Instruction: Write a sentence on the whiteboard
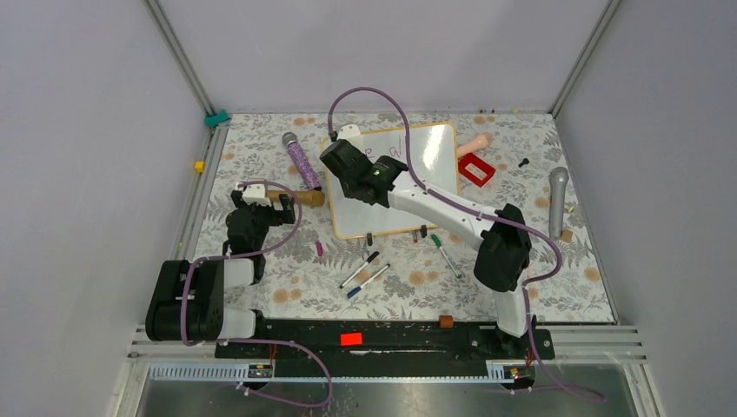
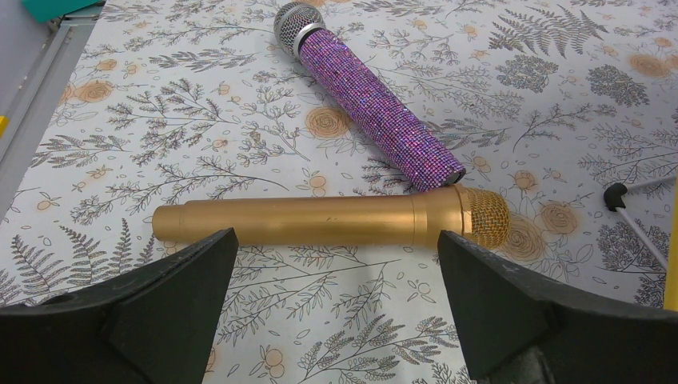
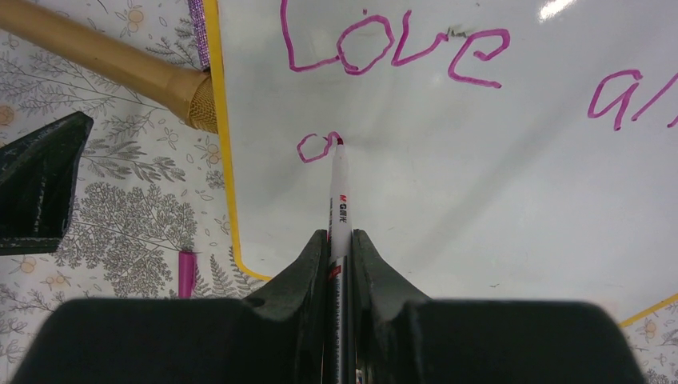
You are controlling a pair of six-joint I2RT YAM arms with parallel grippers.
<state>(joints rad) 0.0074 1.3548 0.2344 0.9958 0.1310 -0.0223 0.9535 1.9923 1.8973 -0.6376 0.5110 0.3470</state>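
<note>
By the table's left edge the left gripper (image 2: 336, 235) hangs low with its jaws spread wide, nothing between them. Just ahead of it lies a gold microphone (image 2: 320, 220), with a purple glitter microphone (image 2: 376, 104) butting against it near the head. The gold head lies short of the left frame of the whiteboard (image 3: 480, 200), which lies mid-table toward the far edge, half hidden under the right arm. The sentence (image 3: 392, 52) reads "Love all" with one loop below. The right gripper (image 3: 340, 244) is clenched on a marker (image 3: 339, 196), tip on that loop. Loose pens (image 1: 369, 269) lie off the board's near edge, and a red box (image 1: 475, 168) and a grey microphone (image 1: 557, 201) sit to its right.
</note>
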